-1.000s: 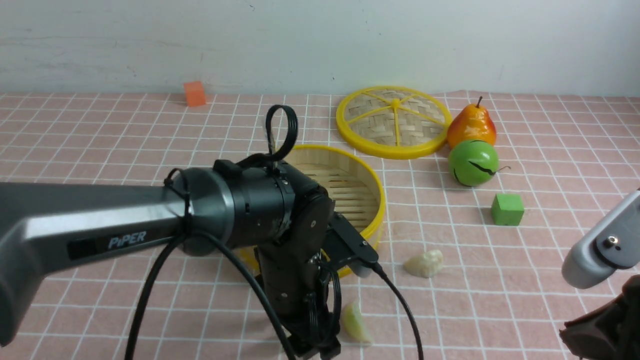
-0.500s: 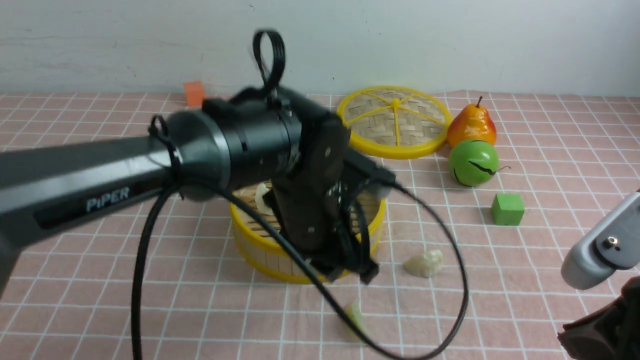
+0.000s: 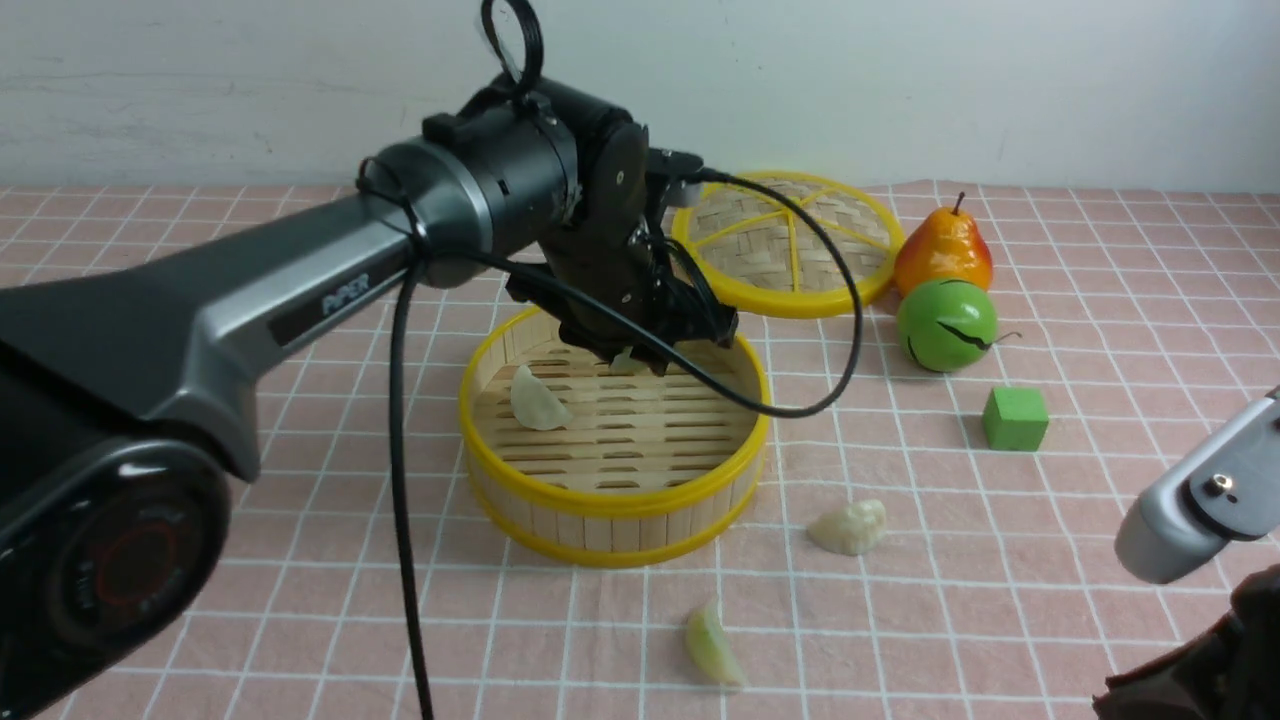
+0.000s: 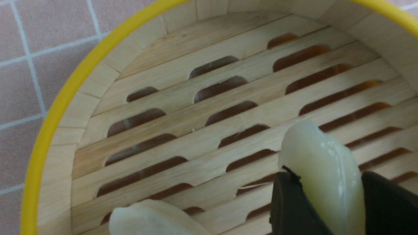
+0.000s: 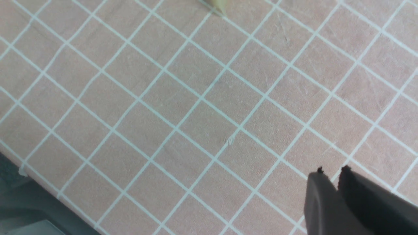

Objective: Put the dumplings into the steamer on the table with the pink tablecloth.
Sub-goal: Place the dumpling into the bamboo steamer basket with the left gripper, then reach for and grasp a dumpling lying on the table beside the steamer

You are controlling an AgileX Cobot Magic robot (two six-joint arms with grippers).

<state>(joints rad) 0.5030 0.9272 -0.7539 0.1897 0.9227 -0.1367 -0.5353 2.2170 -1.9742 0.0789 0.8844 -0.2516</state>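
Observation:
The steamer (image 3: 615,500) stands mid-table on the pink tablecloth (image 3: 300,600). My left gripper (image 3: 630,352) hangs over its far side, shut on a pale dumpling (image 4: 321,169) just above the slatted floor (image 4: 202,140). In the left wrist view the gripper (image 4: 328,179) has a black finger pressed to each side of it. A second dumpling (image 3: 538,400) lies inside the steamer at its left. Two more dumplings lie on the cloth in front: one (image 3: 848,527) front right, one (image 3: 714,655) nearer me. My right gripper (image 5: 331,171) is shut, empty, over bare cloth.
The flat yellow-rimmed lid (image 3: 785,240) lies behind the steamer. A pear (image 3: 943,250), a green round fruit (image 3: 946,325) and a green cube (image 3: 1015,418) sit at the right. My right arm (image 3: 1200,500) is at the near right corner. The table edge (image 5: 19,169) shows in the right wrist view.
My left arm rose from the cloth in front of the steamer and swung back over it, carrying a dumpling. The right arm has barely moved.

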